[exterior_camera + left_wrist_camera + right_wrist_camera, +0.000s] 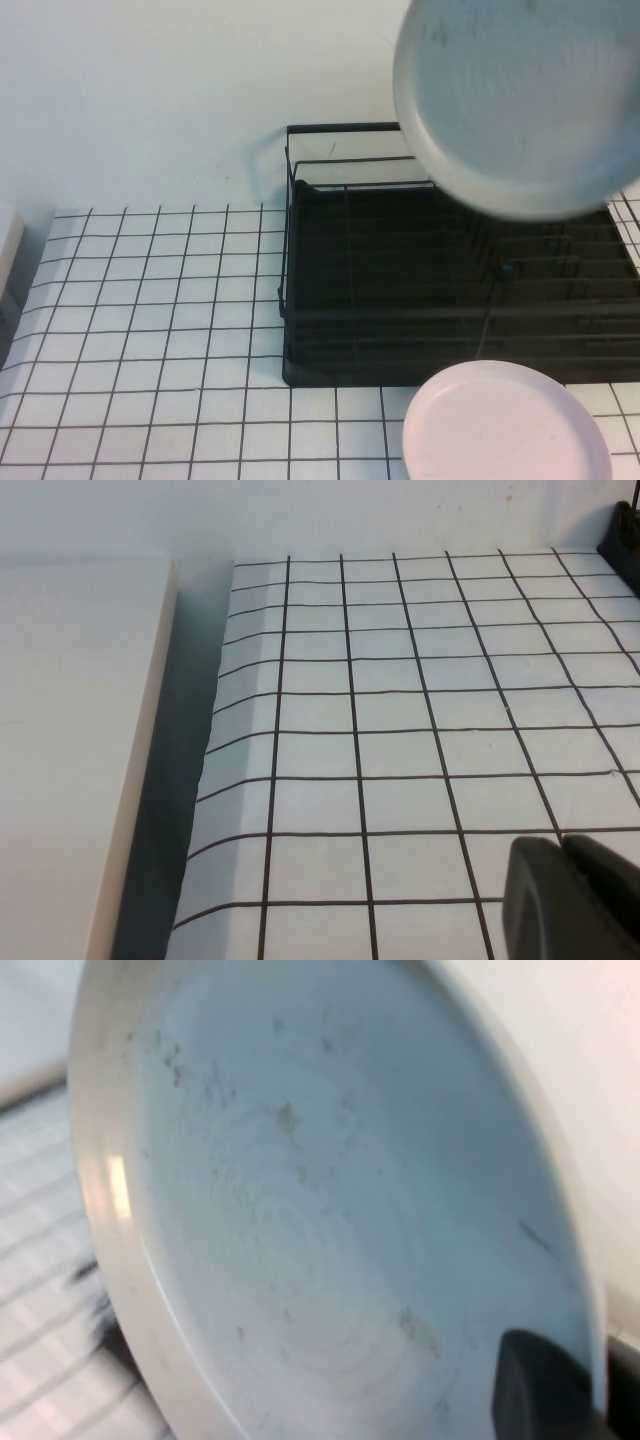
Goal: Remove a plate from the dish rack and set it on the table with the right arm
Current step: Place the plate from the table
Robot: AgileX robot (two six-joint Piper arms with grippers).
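The dish rack [440, 290] stands on the gridded counter [150, 330] toward the right side in the high view, its black wire frame rising at the back and its ribbed tray base dark below. A pale pink plate [505, 425] lies flat on the counter just in front of the rack's near edge, on the right, partly overlapping that edge in the high view. The counter to the left of the rack is bare grid up to its left edge, where a pale raised surface [70, 760] borders it across a dark gap. The plate [520, 100] is raised in the air over the rack's rear right portion, tilted, well above the wires and hiding part of the back rail. In the right wrist view the plate [330, 1220] fills the frame, speckled face toward the camera, with one dark fingertip of the right pincer [545, 1395] lying against its lower rim; the pincer is grasping the plate. The left pincer [570, 895] sits low over the bare left part of the counter; whether it is released or clenched cannot be told.
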